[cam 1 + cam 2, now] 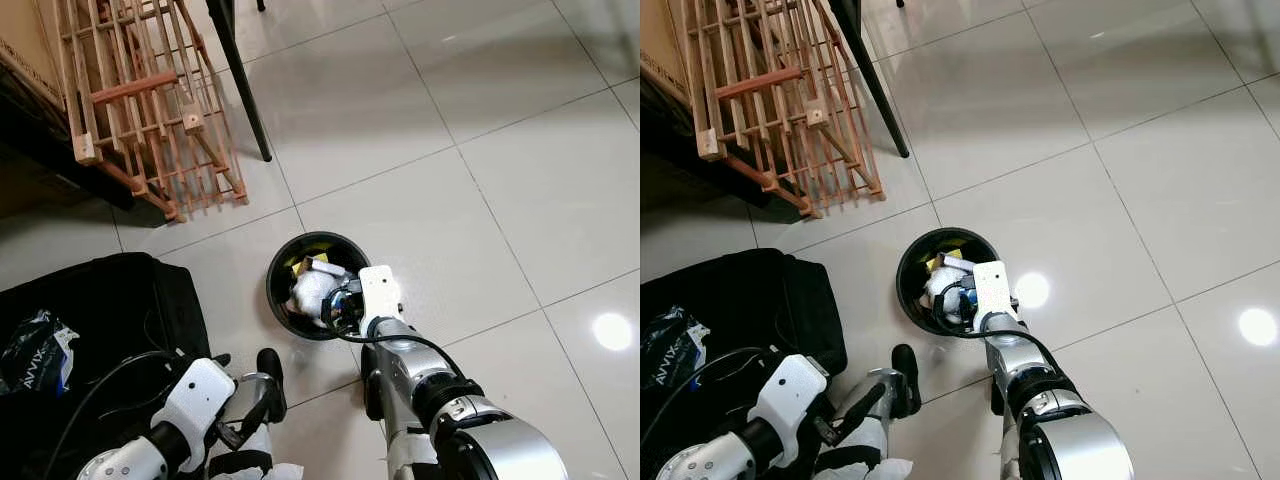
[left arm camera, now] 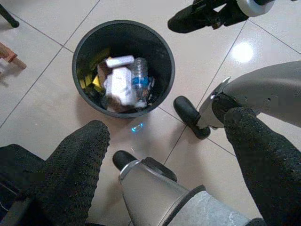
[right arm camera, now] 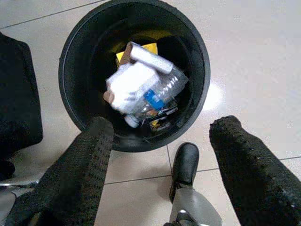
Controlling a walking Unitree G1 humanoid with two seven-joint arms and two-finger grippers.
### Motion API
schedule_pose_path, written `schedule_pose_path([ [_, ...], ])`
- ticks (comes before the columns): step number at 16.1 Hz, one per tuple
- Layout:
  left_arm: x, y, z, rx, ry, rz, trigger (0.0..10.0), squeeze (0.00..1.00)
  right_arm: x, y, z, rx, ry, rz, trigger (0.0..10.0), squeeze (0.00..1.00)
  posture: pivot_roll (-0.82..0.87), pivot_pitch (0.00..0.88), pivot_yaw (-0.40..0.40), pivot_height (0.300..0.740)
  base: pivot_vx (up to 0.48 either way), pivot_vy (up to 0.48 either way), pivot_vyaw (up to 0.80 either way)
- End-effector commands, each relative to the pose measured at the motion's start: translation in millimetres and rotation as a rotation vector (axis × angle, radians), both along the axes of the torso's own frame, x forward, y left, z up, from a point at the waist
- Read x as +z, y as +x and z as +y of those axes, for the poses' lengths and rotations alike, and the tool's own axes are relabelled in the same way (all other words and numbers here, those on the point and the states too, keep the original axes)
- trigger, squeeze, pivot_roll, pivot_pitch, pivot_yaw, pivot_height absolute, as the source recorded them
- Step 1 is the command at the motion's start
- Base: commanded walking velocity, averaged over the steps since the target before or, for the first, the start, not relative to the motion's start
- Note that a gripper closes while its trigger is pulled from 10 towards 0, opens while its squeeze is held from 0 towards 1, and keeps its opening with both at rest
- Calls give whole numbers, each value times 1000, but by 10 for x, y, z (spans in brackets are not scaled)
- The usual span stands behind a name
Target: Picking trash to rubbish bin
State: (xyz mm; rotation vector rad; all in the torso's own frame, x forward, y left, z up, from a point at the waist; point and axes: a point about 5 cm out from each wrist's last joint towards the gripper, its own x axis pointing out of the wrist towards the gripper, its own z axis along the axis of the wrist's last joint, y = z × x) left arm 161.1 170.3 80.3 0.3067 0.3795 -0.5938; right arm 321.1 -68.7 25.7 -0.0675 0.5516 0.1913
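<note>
My right claw (image 3: pixel 160 174) hangs directly over the near rim of the black rubbish bin (image 1: pixel 283 262), which stands on the pale tiled floor (image 1: pixel 480 120). Its two black fingers (image 3: pixel 80 179) are spread wide, with nothing between them.

Contents of the bin, per the right wrist view: a white crumpled carton (image 3: pixel 129 84), a white roll (image 3: pixel 150 59) lying across it, a clear plastic bottle with a blue label (image 3: pixel 160 94), and something yellow (image 3: pixel 148 47) against the far wall. All the trash lies inside the bin.

My left claw (image 2: pixel 164 155) is held low beside my body, well back from the bin and pointed toward it. Its fingers (image 2: pixel 77 165) also stand well apart and grip nothing. In the left wrist view my own black feet (image 2: pixel 186 110) rest on the tiles just beside the bin.

Surroundings: a black bag (image 1: pixel 110 310) lies on the floor to my left, near the bin but not touching it, with a dark plastic packet (image 1: pixel 35 350) lying on it. Farther off on the left a wooden slatted rack (image 1: pixel 150 100) leans at a tilt, and a thin black leg (image 1: pixel 245 90) stands beside it.
</note>
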Motion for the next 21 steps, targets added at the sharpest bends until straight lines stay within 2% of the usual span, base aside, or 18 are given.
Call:
schedule_pose_path([
  [1, -69, -76, 5, 0, 17, 44, 10000, 0, -165, -139, -2, -5, 0, 71, 10000, 1000, 258, 563, 55, 740, 0, 0, 0],
  [7, -80, -8, -9, 0, 17, 32, 10000, 0, -133, -97, -61, -19, -11, 54, 10000, 1000, 249, 541, 53, 740, 0, 0, 0],
  [15, -75, 291, -115, -20, -11, -43, 10000, 0, -10, 15, -308, -82, -64, -80, 10000, 1000, 192, 433, 52, 740, 0, 0, 0],
  [16, -79, 332, -127, -21, -14, -51, 10000, 0, 0, 22, -342, -88, -70, -91, 10000, 1000, 184, 419, 53, 740, 0, 0, 0],
  [19, -5, 646, -199, -9, -34, -144, 10000, 0, 123, 27, -643, -146, -82, -218, 10000, 1000, 140, 337, 53, 740, 0, 0, 0],
  [21, 41, 739, -206, 19, -43, -177, 10000, 0, 185, -3, -708, -146, -102, -268, 10000, 1000, 129, 317, 53, 740, 0, 0, 0],
])
